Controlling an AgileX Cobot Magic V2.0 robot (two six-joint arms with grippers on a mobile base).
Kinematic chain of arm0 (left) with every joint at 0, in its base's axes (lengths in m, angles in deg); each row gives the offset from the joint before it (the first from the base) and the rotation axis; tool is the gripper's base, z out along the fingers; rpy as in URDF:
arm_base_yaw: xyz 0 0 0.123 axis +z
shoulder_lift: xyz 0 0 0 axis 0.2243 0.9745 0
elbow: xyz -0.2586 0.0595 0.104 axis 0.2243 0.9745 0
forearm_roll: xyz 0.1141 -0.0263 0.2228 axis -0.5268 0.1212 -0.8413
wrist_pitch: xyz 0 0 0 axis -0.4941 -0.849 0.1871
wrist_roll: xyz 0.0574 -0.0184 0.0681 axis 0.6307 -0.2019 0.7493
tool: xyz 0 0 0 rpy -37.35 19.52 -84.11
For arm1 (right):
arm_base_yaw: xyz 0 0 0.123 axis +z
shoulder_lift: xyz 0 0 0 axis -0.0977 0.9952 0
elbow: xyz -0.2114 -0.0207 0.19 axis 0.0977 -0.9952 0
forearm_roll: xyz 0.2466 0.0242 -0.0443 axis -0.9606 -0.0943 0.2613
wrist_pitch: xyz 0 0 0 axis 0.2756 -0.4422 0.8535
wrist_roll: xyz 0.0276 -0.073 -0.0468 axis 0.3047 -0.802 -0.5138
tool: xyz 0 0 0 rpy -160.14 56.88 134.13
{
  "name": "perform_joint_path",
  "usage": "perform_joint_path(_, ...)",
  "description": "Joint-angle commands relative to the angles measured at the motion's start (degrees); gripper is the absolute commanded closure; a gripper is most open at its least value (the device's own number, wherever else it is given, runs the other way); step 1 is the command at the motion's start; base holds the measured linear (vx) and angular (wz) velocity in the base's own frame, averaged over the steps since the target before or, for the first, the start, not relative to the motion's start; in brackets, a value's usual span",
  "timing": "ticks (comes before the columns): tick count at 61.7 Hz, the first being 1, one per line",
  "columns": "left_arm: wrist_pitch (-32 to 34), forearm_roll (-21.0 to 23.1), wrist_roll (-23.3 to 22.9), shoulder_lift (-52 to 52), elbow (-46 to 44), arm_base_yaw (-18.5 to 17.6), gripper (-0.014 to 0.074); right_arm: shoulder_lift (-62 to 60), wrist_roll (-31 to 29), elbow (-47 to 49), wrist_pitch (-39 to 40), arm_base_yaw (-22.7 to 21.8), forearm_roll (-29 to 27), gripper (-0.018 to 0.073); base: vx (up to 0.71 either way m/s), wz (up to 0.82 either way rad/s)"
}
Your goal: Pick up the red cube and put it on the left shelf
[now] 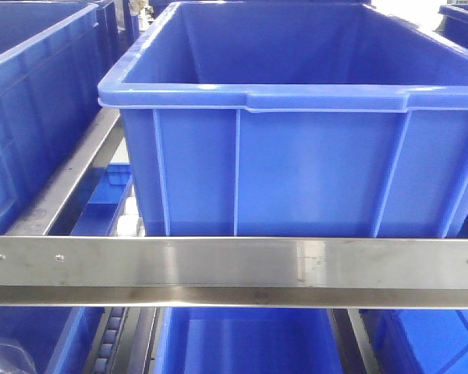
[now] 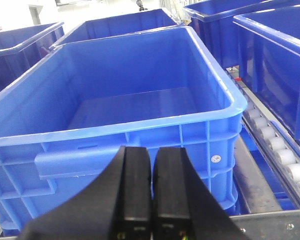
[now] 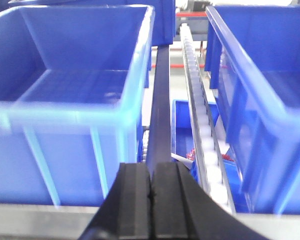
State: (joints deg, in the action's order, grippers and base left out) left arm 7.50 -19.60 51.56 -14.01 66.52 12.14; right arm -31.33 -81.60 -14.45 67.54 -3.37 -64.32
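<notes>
Left tool [image 2: 151,192] and right tool [image 3: 151,200] both closed, empty, pads together

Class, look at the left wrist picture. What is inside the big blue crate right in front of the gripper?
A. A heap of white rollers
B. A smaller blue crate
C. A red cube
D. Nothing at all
D: the blue crate shows only its bare floor and walls beyond the left gripper, whose fingers are pressed together with nothing between them.

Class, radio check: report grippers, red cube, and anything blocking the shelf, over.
Left gripper shut, empty. Right gripper shut, empty. Red cube not in sight. Blue crate sits on the shelf behind its steel front rail, over.
</notes>
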Motion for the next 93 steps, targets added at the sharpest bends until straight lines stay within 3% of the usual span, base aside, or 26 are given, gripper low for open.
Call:
perform_joint_path(1, 5.18, 0.27, 0.03, -0.02, 1.26, -0.38, 0.0491, -3.14, -0.32, 0.29, 3.24, -0.42, 0.76, 0.0501, 0.00, 0.00)
perform_joint_path(43, 5.18, 0.27, 0.03, -0.02, 1.26, -0.38, 0.0491, -4.29, -0.32, 0.30, 2.52, -0.73, 1.79, 0.0501, 0.00, 0.00)
perform_joint_path(53, 5.18, 0.27, 0.03, -0.02, 1.26, -0.38, 0.0491, -4.29, 1.12, 0.30, 2.70, -0.73, 5.91, 0.0501, 0.00, 0.00)
perform_joint_path(93, 5.18, 0.27, 0.03, -0.02, 1.26, -0.38, 0.0491, -4.29, 1.87, 0.30, 2.83, -0.73, 6.31, 0.0501, 0.00, 0.00)
